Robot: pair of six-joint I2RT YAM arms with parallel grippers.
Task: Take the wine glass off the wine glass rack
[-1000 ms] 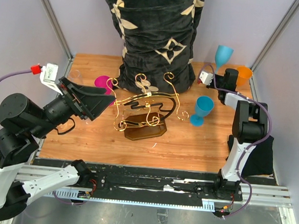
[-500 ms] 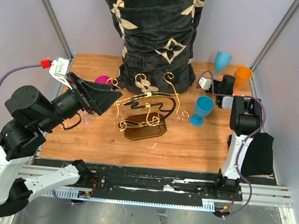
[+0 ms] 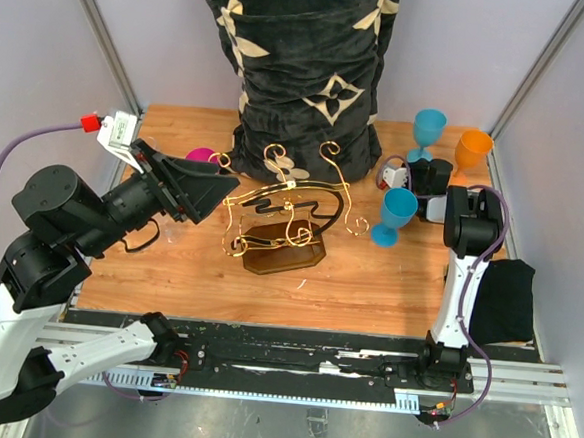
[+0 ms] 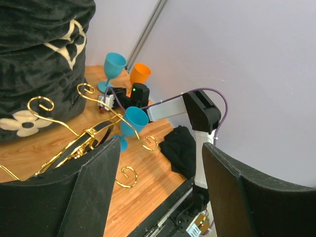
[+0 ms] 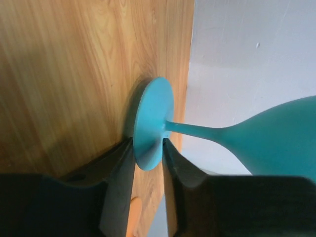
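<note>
left gripper: near left of the overhead view, and it's wide open, both dark fingers spread far apart, nothing between them, aimed at the rack from the left.
rack: middle of the table, gold curly wire standing on its dark brown base, spiral tips reaching out left and right.
second blue glass: just right of the rack's right-hand spiral tip; cannot tell whether it touches the wire.
black cloth: lying at the right edge, beside the right arm.
right gripper: up in the right part of the overhead view, fingers nearly closed but opening around the rim of the wine glass's foot, no longer pinching it.
wine glass: here's the one that matters, blue, upper right of the overhead frame, well apart from the rack. in the wrist view its round foot lies flat against the wood and its thin stem runs to the bowl at right.
orange cup: just right of the wine glass, near the far right corner.
pink glass: far left side, partly hidden behind the left gripper.
cushion: big, black, with a pale flower pattern, standing upright at the far edge behind the rack.
</note>
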